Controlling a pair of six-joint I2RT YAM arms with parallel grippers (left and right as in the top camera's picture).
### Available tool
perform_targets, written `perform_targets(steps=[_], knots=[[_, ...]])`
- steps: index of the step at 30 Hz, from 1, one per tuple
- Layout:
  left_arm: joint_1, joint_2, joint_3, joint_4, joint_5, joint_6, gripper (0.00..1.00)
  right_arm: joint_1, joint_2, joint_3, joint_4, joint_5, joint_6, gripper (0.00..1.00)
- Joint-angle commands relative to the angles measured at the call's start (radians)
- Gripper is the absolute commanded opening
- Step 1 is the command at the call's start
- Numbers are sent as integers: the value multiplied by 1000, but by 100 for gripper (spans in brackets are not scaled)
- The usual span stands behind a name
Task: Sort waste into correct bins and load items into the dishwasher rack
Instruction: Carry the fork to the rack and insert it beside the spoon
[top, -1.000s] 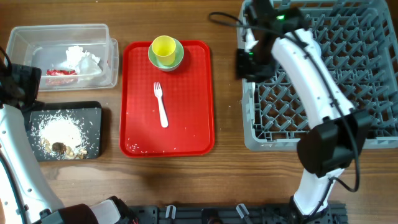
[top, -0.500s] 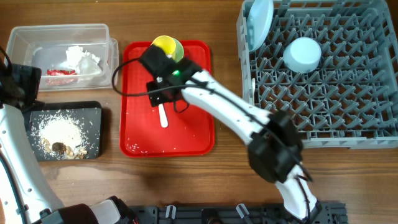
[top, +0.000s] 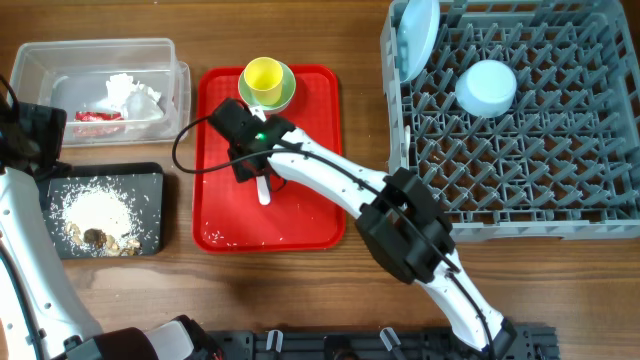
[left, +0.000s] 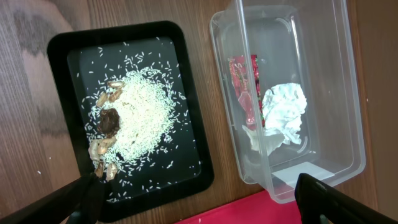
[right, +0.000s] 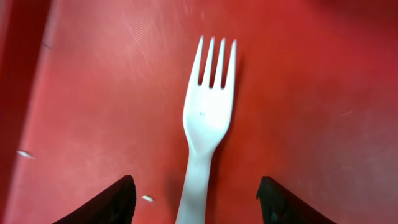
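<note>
the white fork (right: 208, 115) was found lying flat on the red tray (top: 312, 190), on the near side of the yellow cup (top: 263, 76), and the right gripper (right: 198, 200) was held open over its handle, while the left gripper (left: 199, 202) was spread wide above the black tray (left: 68, 56).

fork (right: 208, 118) flat on red tray (top: 310, 200), cup (top: 263, 75) in grn bowl (top: 289, 93), plate (top: 418, 38) upright in rack (top: 560, 170)
</note>
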Motion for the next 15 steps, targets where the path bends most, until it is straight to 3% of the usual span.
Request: perform_targets(steps=[1, 8, 15], knots=[[5, 2, 0, -1, -6, -13, 100, 21, 43, 9, 6, 27, -7, 61], [5, 2, 0, -1, -6, -13, 100, 58, 72, 9, -2, 159, -8, 52], [5, 2, 0, -1, -6, -13, 100, 62, 72, 9, -13, 158, -23, 39]])
